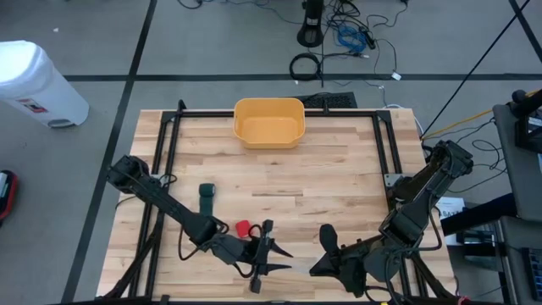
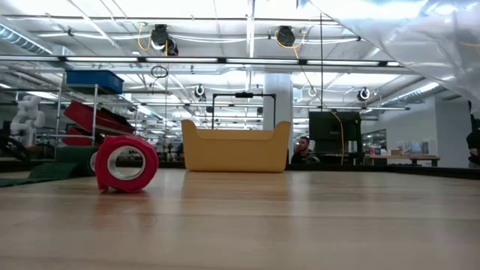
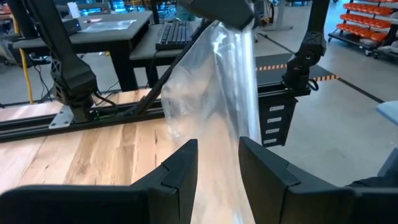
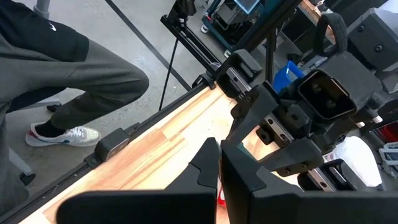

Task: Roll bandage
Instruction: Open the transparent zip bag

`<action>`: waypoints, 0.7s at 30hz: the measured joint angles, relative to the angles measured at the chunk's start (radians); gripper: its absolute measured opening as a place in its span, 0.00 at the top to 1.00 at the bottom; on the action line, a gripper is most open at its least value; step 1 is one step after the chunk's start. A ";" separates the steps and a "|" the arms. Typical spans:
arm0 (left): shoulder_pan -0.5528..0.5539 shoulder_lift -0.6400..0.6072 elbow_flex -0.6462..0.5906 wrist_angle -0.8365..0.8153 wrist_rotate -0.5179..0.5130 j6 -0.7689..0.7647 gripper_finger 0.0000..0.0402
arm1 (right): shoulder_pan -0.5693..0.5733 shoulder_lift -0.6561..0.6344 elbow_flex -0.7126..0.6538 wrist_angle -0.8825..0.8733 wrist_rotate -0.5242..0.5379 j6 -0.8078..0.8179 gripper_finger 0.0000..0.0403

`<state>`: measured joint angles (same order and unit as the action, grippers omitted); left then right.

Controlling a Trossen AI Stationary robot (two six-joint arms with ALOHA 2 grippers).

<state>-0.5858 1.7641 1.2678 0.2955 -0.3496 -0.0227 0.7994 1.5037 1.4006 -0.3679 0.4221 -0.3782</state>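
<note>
A clear plastic bag [image 3: 211, 93] hangs in the air between my two grippers near the table's front edge; in the low view it shows at the upper right [image 2: 420, 37]. My right gripper [image 3: 219, 11] is shut on the bag's upper end, and my left gripper [image 3: 217, 168] is part open near it, lower down. A red bandage roll [image 1: 244, 228] lies on its side on the wood just left of my left gripper [image 1: 286, 252]. A dark green bandage strip [image 1: 206, 196] lies flat farther left. My right gripper [image 1: 326, 241] is at the front right. My left gripper has the gathered film of the bag [image 3: 219, 186] just ahead of its two open fingers, coming at it roughly level from the table's left. The bag runs up and away from the fingers, clear of the table. My right gripper pinches the bag's top end [image 3: 231, 31] between its shut fingers. The film hangs down from them.
A yellow bin [image 1: 268, 121] stands at the table's far middle. Black frame rails [image 1: 165, 144] run along the table's sides. A person's legs and a sneaker [image 4: 62, 134] are beside the table. A white bin [image 1: 34, 85] stands on the floor at the far left.
</note>
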 joint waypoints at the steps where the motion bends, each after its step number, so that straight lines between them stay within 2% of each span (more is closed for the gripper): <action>1: 0.000 0.003 0.000 0.001 0.000 -0.001 0.70 | 0.000 0.000 0.000 0.000 0.000 0.000 1.00; 16: 0.023 0.026 0.000 0.002 0.001 -0.023 0.70 | 0.000 0.000 0.000 -0.003 0.000 0.000 1.00; 21: 0.019 0.025 0.000 0.002 0.040 -0.023 0.70 | 0.000 0.000 0.000 -0.004 0.000 0.006 1.00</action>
<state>-0.5664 1.7893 1.2675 0.2974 -0.3092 -0.0461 0.7994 1.5036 1.4006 -0.3722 0.4221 -0.3724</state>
